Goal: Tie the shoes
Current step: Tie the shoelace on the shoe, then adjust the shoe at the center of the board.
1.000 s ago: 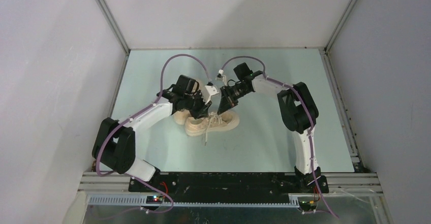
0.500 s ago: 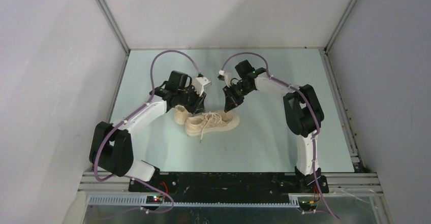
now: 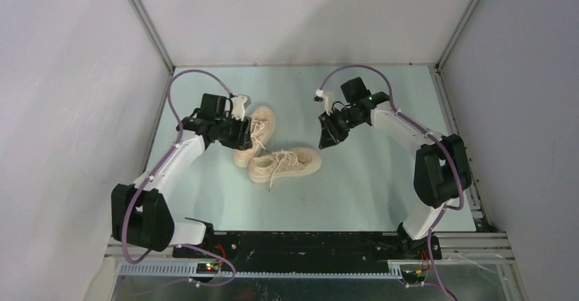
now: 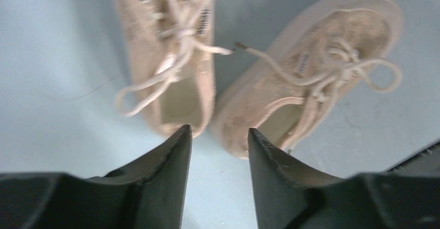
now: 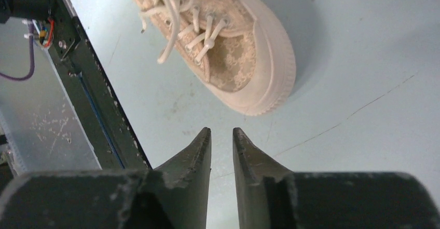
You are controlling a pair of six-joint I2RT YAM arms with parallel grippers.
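Observation:
Two cream-beige shoes lie side by side mid-table: the rear shoe (image 3: pixel 258 129) and the front shoe (image 3: pixel 287 164), which has a lace end trailing toward the near edge. In the left wrist view, the rear shoe (image 4: pixel 174 57) and front shoe (image 4: pixel 316 78) both show looped off-white laces (image 4: pixel 171 65). My left gripper (image 3: pixel 241 132) (image 4: pixel 218 133) hovers just behind their heels, open with nothing between its fingers. My right gripper (image 3: pixel 327 137) (image 5: pixel 222 131) is to the right of the shoes, open by a narrow gap and empty, with the front shoe's toe (image 5: pixel 244 57) ahead of it.
The pale blue table (image 3: pixel 355 185) is closed in by grey walls at the left, right and back. A black base rail (image 3: pixel 307 243) (image 5: pixel 88 94) runs along the near edge. Purple cables (image 3: pixel 198 76) arc over both arms.
Both arms have drawn apart from over the shoes, the left one leftward and the right one rightward. Both grippers have opened and let go of the laces.

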